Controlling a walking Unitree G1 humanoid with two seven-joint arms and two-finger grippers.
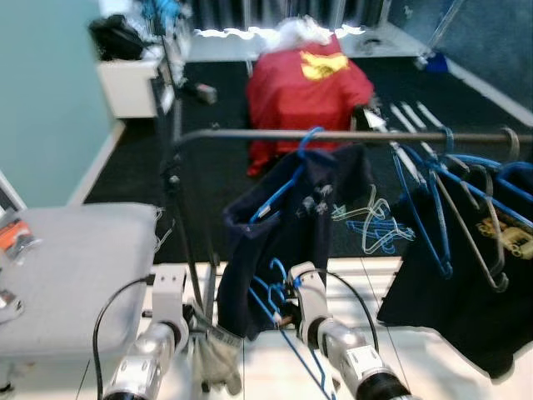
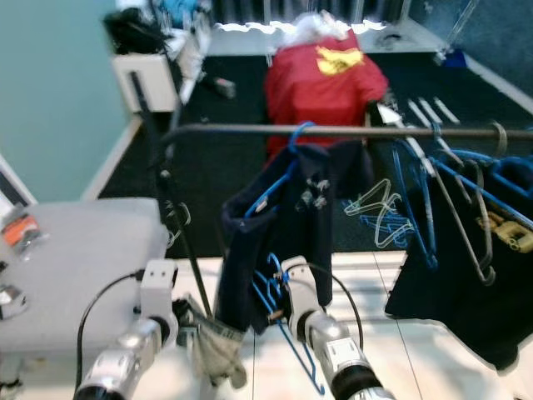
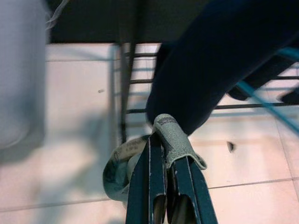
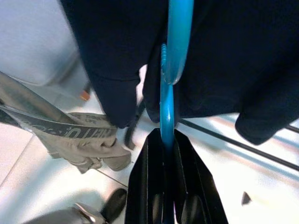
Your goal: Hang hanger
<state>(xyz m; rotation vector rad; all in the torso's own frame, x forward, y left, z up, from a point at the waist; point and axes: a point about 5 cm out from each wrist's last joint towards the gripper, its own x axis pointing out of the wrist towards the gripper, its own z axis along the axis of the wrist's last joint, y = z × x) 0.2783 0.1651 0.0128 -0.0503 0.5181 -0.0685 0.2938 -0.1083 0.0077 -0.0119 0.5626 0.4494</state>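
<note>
Right wrist view: unreadable print on grey garment (image 4: pixel 79 137)

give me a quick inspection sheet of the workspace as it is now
surface: pale tiled floor under the rack, dark carpet beyond
job's things: blue hanger pinched in the right gripper, below a dark navy garment hanging on the rail
clutter: more blue hangers and a black shirt on the rail's right end; clear hangers on the carpet; grey-green cloth
grippers: left gripper shut on the grey-green cloth; right shut on the blue hanger
cables: black cable looping at the left arm, another at the right arm
surroundings: grey padded surface to the left, red garment on a stand behind, teal wall
</note>
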